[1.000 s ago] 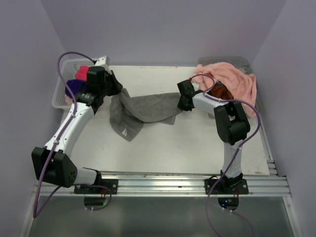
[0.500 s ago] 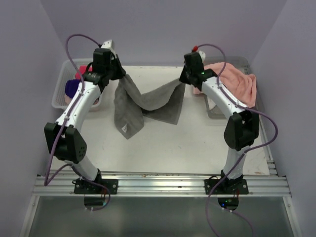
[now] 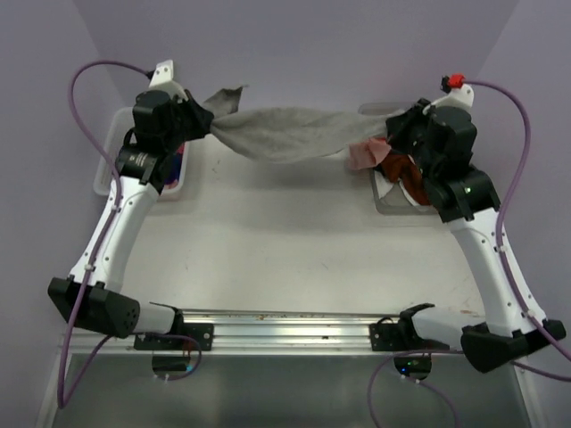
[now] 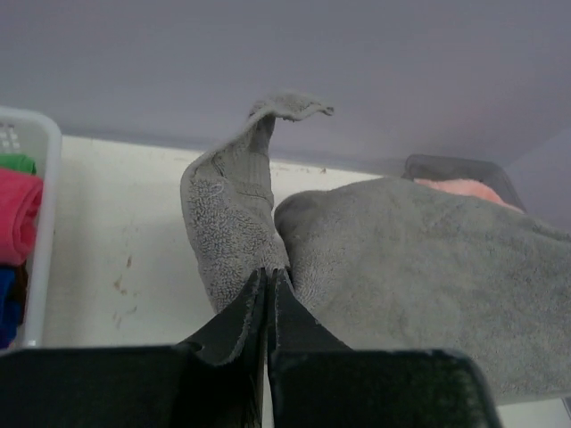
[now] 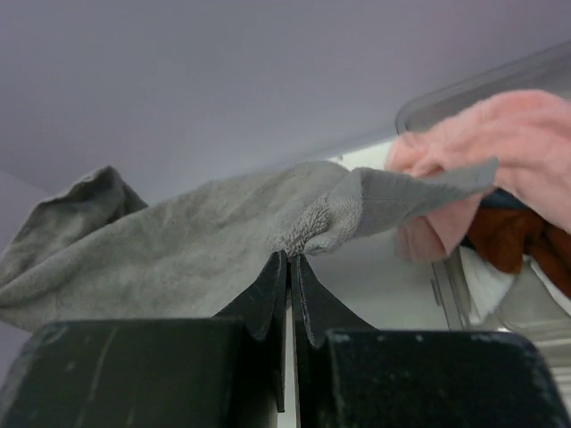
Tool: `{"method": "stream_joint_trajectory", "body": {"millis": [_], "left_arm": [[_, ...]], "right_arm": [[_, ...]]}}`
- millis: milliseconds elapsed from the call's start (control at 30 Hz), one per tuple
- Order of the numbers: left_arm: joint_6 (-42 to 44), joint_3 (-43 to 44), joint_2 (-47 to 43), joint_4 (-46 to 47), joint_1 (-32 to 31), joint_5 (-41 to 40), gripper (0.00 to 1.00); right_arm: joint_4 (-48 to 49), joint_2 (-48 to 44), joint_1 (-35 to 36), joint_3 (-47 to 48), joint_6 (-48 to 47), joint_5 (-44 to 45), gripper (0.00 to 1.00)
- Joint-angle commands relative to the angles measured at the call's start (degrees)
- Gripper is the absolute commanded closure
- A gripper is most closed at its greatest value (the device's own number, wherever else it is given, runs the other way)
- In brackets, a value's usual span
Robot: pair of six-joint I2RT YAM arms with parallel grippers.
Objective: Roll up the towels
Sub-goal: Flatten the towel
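A grey towel (image 3: 285, 134) hangs stretched in the air across the back of the table, held at both ends. My left gripper (image 3: 208, 126) is shut on its left end, where a loose corner (image 4: 268, 134) sticks up past the fingertips (image 4: 269, 272). On the other side my right gripper (image 3: 389, 143) is shut on the right end (image 5: 330, 218), the towel bunching just above its tips (image 5: 290, 257). Behind that grip a salmon pink towel (image 5: 500, 143) lies over a rust orange towel (image 5: 517, 236) in the right bin.
A white basket (image 4: 36, 152) at the back left holds rolled towels, one hot pink (image 4: 18, 214). A clear bin (image 3: 393, 203) at the back right holds the unrolled pile. The lavender walls stand close behind and to both sides.
Both arms have risen and spread apart. The grey towel, which lay sagging on the table, is now lifted off it and pulled nearly taut between the grippers.
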Motion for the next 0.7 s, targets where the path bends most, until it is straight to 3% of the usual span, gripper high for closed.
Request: {"method": "stream_joint_trajectory", "body": {"millis": [0,100,133,167,200,233,267,300,333,400,500,667], "left_arm": [[-1.55,-12.93,-6.56,4.21,0.5,1.26,1.0],[-5.5,-33.28,-12.81,6.5,0.41,3.11,1.0],[-7.51,-37.1,-15.26,6.94,0.41,3.55,0.92],[-8.49,-40.44,-15.98,6.95,0.32,3.38,0.76],[-10.24,-44.92,-16.77,5.82,0.41,2.94,0.38],[-10.6,-46.27,-16.78,5.11,0.32,2.85,0.37],[-10.87,-47.06,-16.69,4.41,0.32,2.59,0.17],[-11.05,-47.33,-16.69,2.49,0.32,2.07,0.11],[-10.79,-46.38,-16.43,1.42,0.41,-0.2,0.04],[-10.17,-43.31,-16.08,-1.91,0.32,-3.62,0.04],[-8.76,-39.7,-13.89,-6.82,0.41,-11.11,0.1],[-8.76,-35.12,-8.52,-11.5,0.41,-19.55,0.43]], "right_arm": [[-4.23,-5.37,0.2,-11.55,-0.42,-1.05,1.0],[-8.44,-12.66,0.2,-23.33,2.02,-2.1,1.0],[-9.34,-14.18,0.2,-29.27,3.08,-2.71,1.0],[-10.13,-15.67,0.28,-32.46,4.22,-3.85,1.0],[-11.62,-18.47,0.2,-38.33,6.93,-4.3,1.0],[-12.33,-19.46,0.28,-41.0,8.35,-4.56,1.0],[-13.55,-20.42,0.28,-43.02,9.67,-4.3,0.98],[-15.3,-21.13,0.28,-44.61,10.9,-4.3,0.76],[-15.84,-22.27,0.28,-46.71,12.65,-4.04,0.64],[-16.11,-22.72,0.28,-47.17,13.37,-2.73,0.41],[-15.24,-20.97,0.28,-45.51,12.24,-0.88,0.39],[-11.2,-15.09,0.2,-44.45,10.39,-2.54,0.43]]}}
